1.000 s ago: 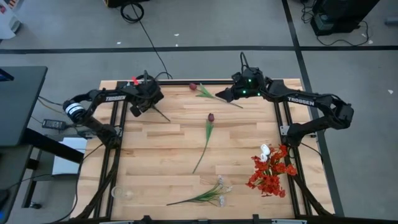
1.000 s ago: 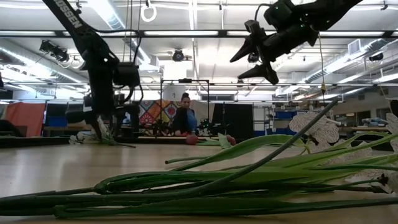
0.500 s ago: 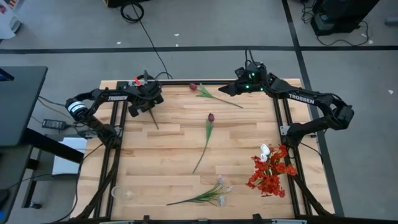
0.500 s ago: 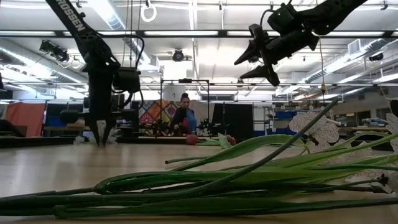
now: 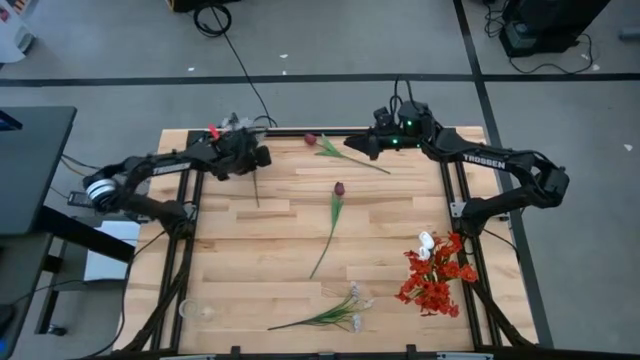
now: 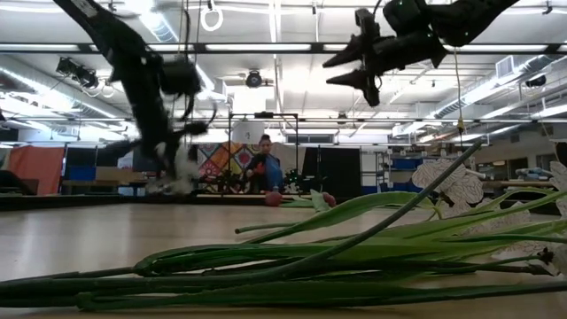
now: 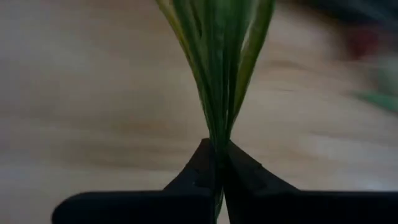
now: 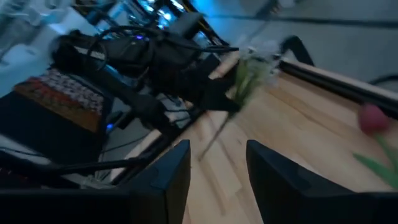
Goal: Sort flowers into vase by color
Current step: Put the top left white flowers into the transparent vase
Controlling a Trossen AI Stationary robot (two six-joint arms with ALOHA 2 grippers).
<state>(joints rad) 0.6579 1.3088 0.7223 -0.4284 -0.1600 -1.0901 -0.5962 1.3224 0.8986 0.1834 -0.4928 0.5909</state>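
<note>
My left hand (image 5: 252, 160) is pinched tight on a green-stemmed white blossom spray (image 5: 255, 183) at the counter's (image 5: 380, 230) far left corner, arm reaching in from the left edge, stem trailing to the wood. My right hand (image 5: 360, 147), fingers parted and holding nothing, hangs above the far edge near a maroon tulip (image 5: 344, 153). Another tulip (image 5: 333, 222) lies mid-counter; red blooms (image 5: 436, 278) and a white spray (image 5: 330, 314) lie nearer.
</note>
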